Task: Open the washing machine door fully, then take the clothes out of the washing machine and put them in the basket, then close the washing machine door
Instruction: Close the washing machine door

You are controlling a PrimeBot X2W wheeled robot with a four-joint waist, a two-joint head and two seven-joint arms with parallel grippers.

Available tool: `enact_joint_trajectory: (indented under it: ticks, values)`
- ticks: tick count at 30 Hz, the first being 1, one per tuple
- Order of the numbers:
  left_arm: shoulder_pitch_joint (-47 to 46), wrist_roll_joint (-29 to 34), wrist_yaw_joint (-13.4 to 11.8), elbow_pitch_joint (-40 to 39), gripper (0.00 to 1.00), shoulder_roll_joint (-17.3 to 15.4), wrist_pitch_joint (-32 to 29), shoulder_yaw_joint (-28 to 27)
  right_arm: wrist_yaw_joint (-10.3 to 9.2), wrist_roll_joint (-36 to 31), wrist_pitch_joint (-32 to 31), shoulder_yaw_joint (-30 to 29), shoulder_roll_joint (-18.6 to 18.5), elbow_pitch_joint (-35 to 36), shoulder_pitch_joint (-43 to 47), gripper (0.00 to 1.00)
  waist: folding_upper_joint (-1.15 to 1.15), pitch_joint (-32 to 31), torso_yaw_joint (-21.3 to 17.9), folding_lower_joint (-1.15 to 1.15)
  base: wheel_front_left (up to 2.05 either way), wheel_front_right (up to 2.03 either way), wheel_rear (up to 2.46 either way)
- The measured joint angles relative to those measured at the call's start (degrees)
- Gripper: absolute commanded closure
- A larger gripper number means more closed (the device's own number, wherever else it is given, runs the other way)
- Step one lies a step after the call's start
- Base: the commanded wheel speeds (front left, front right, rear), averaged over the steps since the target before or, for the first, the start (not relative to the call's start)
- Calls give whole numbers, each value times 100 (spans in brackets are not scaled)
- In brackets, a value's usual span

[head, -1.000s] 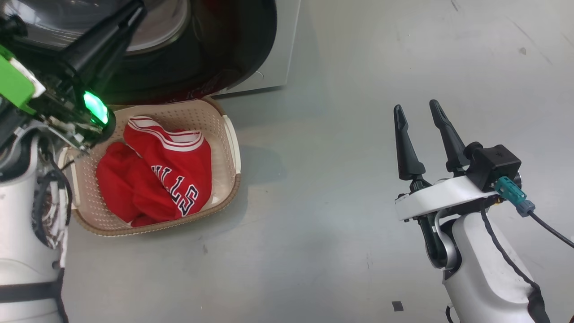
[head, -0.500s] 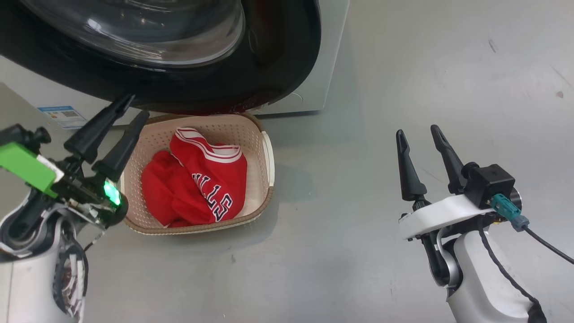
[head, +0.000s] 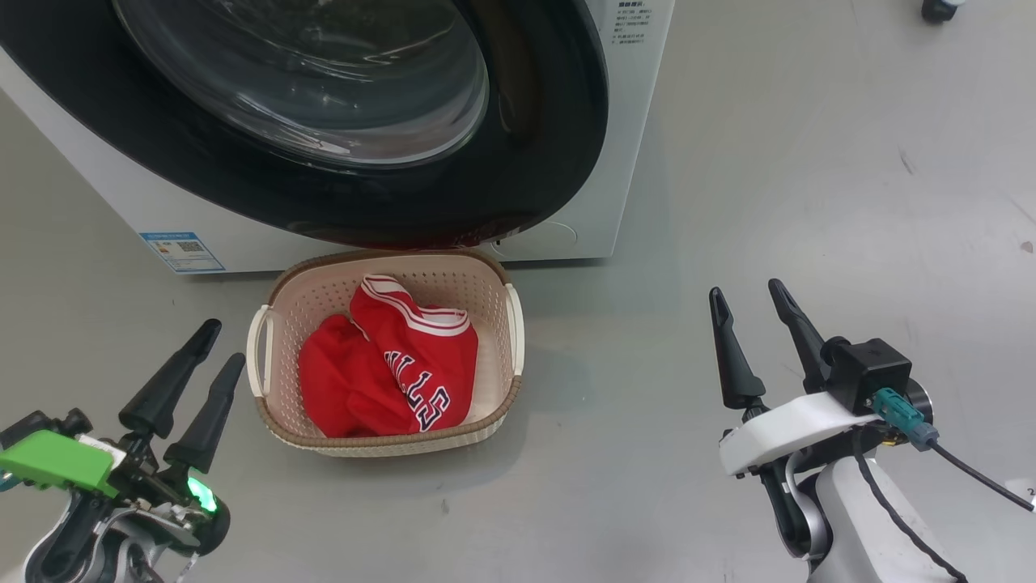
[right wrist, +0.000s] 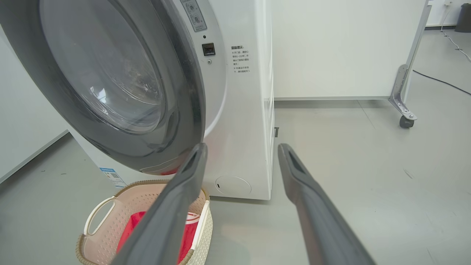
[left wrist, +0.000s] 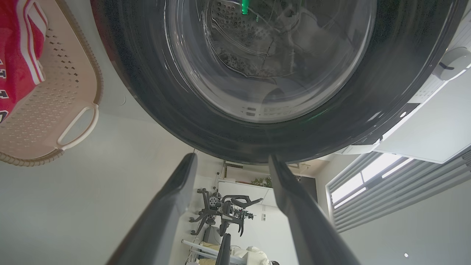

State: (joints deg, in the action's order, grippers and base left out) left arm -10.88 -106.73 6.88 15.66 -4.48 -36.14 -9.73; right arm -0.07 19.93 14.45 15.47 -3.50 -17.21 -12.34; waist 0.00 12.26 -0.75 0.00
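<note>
Starting at your left gripper, you have both dark fingers spread wide with nothing between them, low over the floor just beside the basket; your right gripper hangs equally open and empty, well apart on the basket's other side. Between them the clothes lie crumpled inside the basket, which sits on the floor at the foot of the washing machine, under the overhanging washing machine door. Judging from this, the unloading is done and only the closing is left, since the door stands swung out from the machine's front.
</note>
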Motion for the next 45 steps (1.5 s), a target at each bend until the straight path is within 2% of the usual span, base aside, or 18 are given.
enact_joint_trajectory:
  ticks: [8, 12, 17, 22, 25, 29, 32, 37, 45]
  values:
    - [221, 313, 0, -803, 0, 168, 565, -402, 0, 0, -1, -38, 0, -34, 176, 0, 0, -253, 61, 0, 0, 0, 0]
    - [292, 884, 0, -1341, 0, 199, 1088, -566, 0, 0, -1, -54, 1, -58, 268, 0, 0, -374, 83, 0, 0, 0, 0]
    - [378, 2113, 0, -2027, 0, 196, 1920, -612, 1, -5, -1, -63, 3, -54, 294, 0, 0, -498, 79, 0, 0, 0, 0]
    - [416, 3433, 1, -2709, 0, 155, 2526, -222, 0, -42, -1, -102, 4, -4, 297, 0, 0, -607, 49, 0, 0, 0, 0]
    - [516, 4435, 2, -2992, 0, -176, 2852, 104, 0, -48, -1, -145, -4, 32, 306, 0, 0, -672, 37, 0, 0, 0, 0]
    - [851, 5712, 4, -3008, 0, -675, 3281, 412, 1, -99, -1, -144, -5, 47, 361, 0, 0, -754, 28, 0, 0, 0, 0]
    - [1239, 6546, 5, -2795, 0, -912, 3453, 601, 1, -100, -1, -142, -7, 52, 404, 0, 0, -814, 18, 0, 0, 0, 0]
    - [1639, 7618, -68, -2530, 0, -940, 3672, 906, 0, -101, -1, -144, -5, 51, 611, 0, 0, -929, 12, 0, 0, 0, 0]
    - [2011, 8299, -530, -2230, 0, -827, 3927, 1250, -2, -142, -1, -147, -7, 5, 896, 0, 0, -1112, 24, 0, 0, 0, 0]
